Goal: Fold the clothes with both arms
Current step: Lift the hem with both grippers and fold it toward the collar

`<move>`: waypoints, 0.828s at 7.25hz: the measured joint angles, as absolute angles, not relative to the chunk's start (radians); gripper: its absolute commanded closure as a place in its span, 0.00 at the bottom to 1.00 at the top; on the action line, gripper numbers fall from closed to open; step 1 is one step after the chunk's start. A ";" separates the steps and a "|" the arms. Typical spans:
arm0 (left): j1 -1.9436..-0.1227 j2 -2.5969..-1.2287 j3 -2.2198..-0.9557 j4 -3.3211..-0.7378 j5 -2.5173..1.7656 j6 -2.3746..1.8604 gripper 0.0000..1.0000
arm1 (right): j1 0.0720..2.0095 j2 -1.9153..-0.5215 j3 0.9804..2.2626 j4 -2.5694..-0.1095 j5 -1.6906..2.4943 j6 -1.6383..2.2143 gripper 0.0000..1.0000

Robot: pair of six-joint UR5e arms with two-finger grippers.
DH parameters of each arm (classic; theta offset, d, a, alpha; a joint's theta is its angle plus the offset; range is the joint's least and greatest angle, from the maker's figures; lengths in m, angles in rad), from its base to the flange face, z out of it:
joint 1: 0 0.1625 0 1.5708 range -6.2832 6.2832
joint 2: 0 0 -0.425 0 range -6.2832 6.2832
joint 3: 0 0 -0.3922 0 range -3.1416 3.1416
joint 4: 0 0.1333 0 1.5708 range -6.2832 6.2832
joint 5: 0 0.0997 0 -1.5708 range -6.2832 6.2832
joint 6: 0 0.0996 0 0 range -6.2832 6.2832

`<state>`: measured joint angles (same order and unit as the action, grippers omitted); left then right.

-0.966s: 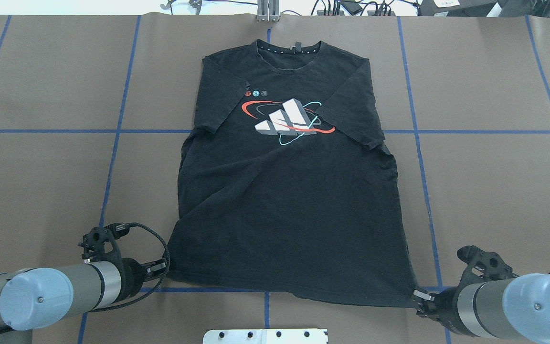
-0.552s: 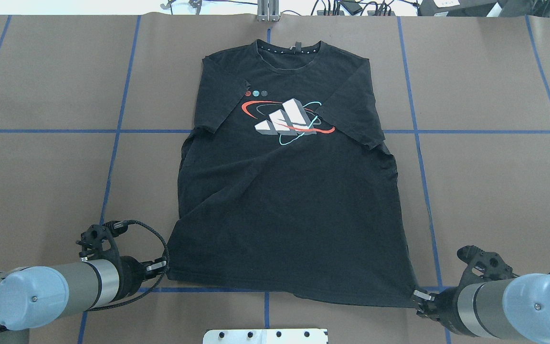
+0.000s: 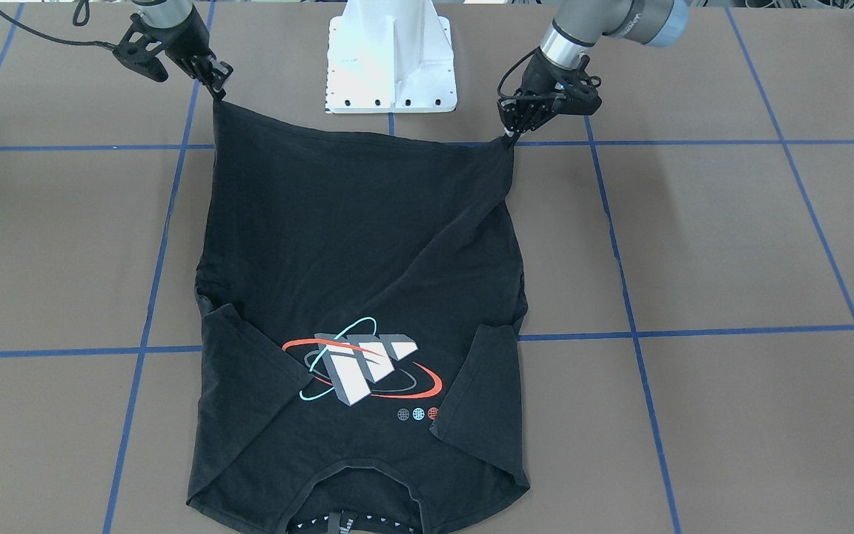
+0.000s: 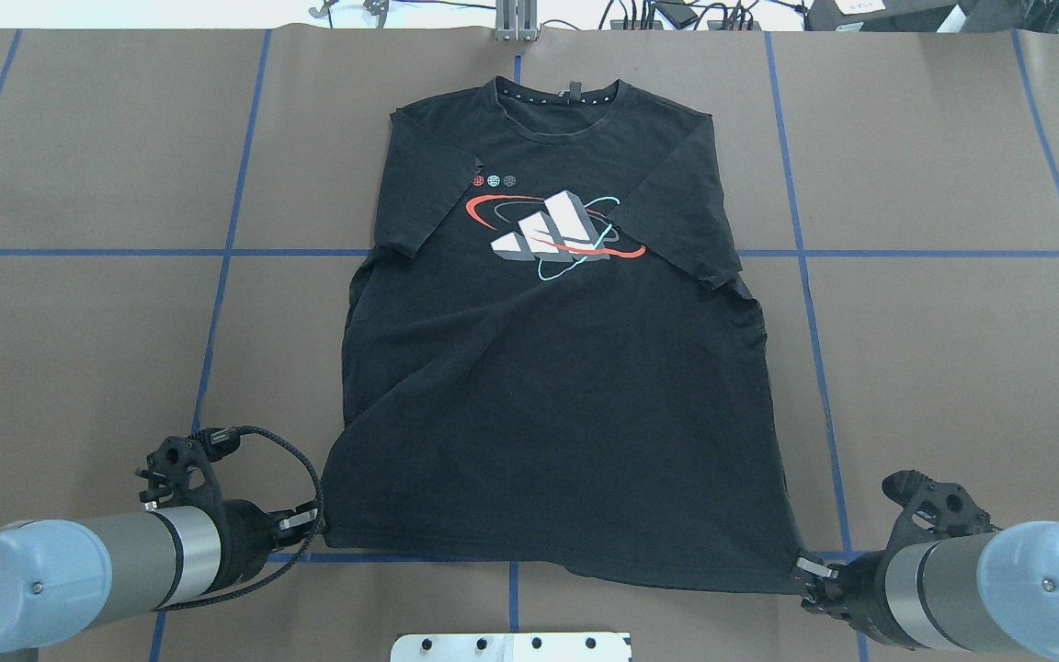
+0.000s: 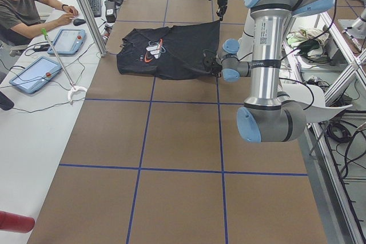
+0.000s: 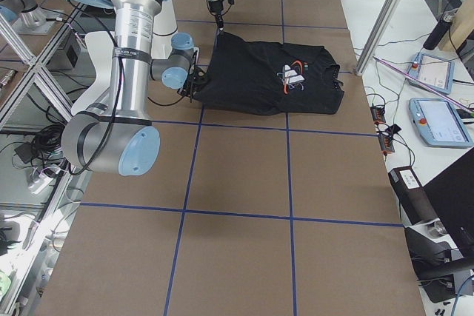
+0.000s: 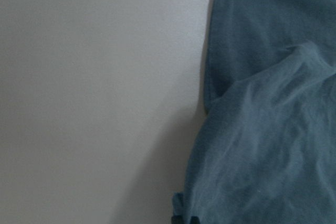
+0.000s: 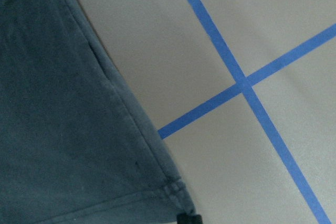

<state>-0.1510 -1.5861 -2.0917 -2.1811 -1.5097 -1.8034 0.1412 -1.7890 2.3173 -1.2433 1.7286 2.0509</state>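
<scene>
Overhead exterior view: nearest to us, along the bottom of the frame, we see the left gripper (image 4: 311, 524) at lower left and the right gripper (image 4: 810, 575) at lower right. Each meets one hem corner of the black T-shirt (image 4: 548, 386). We read both pairs of fingers as clenched on the cloth, because in the front-facing view the hem is drawn into a taut point at each gripper. Between the two arms, at the bottom edge, sits the white mounting base (image 4: 511, 646).

The shirt lies face up in the middle of the brown table (image 4: 79, 368), across the blue tape lines (image 4: 125, 252). Its hem edge sags slightly between the two held corners. Farther up the frame, both short sleeves are folded inward over the chest, flanking the white, red and cyan graphic (image 4: 552, 234). Farthest off, near top centre, is the collar (image 4: 559, 97).
</scene>
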 measured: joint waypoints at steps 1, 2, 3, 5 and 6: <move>-0.121 -1.586 -2.141 -2.138 -1.523 -1.832 1.00 | 0.145 -1.806 2.335 -1.244 1.738 2.051 1.00; -0.103 -1.587 -2.188 -2.100 -1.547 -1.851 1.00 | 0.152 -1.830 2.356 -1.244 1.754 2.049 1.00; -0.099 -1.589 -2.222 -2.082 -1.564 -1.859 1.00 | 0.173 -1.847 2.369 -1.243 1.783 2.045 1.00; -0.132 -1.594 -2.275 -2.072 -1.593 -1.862 1.00 | 0.305 -1.852 2.383 -1.241 1.906 2.012 1.00; -0.194 -1.600 -2.284 -2.071 -1.635 -1.857 1.00 | 0.398 -1.845 2.386 -1.244 1.992 1.986 1.00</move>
